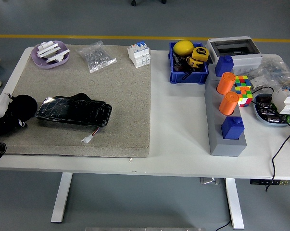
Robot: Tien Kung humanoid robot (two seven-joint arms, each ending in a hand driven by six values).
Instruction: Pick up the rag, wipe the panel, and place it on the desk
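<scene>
A glossy black panel (72, 111) lies flat on the grey felt mat (120, 96), with a short wire and a white plug (88, 138) at its near edge. A dark crumpled rag (80, 97) rests against the panel's far edge. My left hand (18, 110), black with a white wrist part, sits on the mat's left edge, just left of the panel and close to its end. It shows only as a rounded black shape. The right arm is out of the picture.
At the mat's back stand a purple dish of white parts (51, 53), a clear bag of small parts (97, 57) and a white breaker (139, 54). To the right are a blue bin (188, 62), a grey block with orange cylinders (225, 122) and clutter.
</scene>
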